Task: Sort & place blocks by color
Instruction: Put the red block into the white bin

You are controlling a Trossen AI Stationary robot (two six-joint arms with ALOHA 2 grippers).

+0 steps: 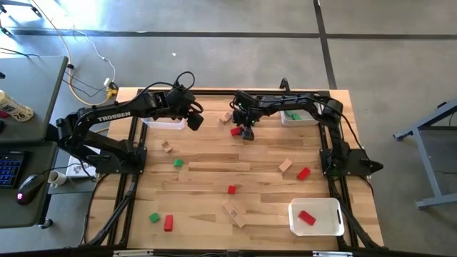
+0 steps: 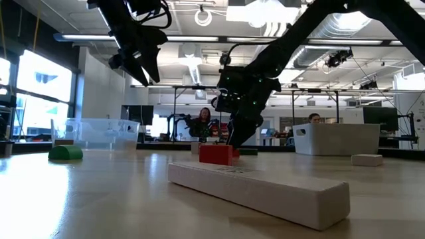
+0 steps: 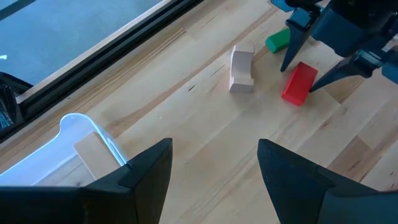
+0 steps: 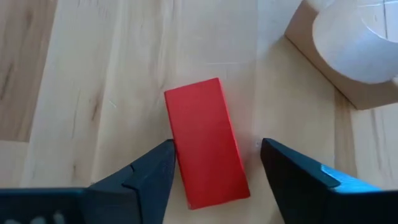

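A red bar block (image 4: 205,149) lies flat on the table's far middle (image 1: 235,131). My right gripper (image 4: 214,158) is open and low over it, one finger on each long side, seen also in the left wrist view (image 3: 311,59). A tan arch block (image 3: 241,68) and a green block (image 3: 278,40) lie just beyond the red one. My left gripper (image 3: 214,162) is open and holds nothing. It hangs raised (image 2: 143,66) beside the far-left clear bin (image 1: 164,123), which has a tan block (image 3: 93,155) in it. My right gripper comes down from above with its fingers across the red bar's width. One fingertip (image 4: 166,155) stands right at the bar's long edge (image 4: 177,149), and I cannot tell whether it touches. The other fingertip stands apart. The bar lies flat on the table.
Loose blocks dot the middle and near table: tan (image 1: 166,146), green (image 1: 178,163), red (image 1: 231,189), tan (image 1: 285,165), red (image 1: 303,173), a tan bar (image 1: 233,213), green (image 1: 154,217), red (image 1: 168,223). The near-right bin (image 1: 332,228) holds a red block, and the far-right bin (image 1: 303,121) holds a green one.
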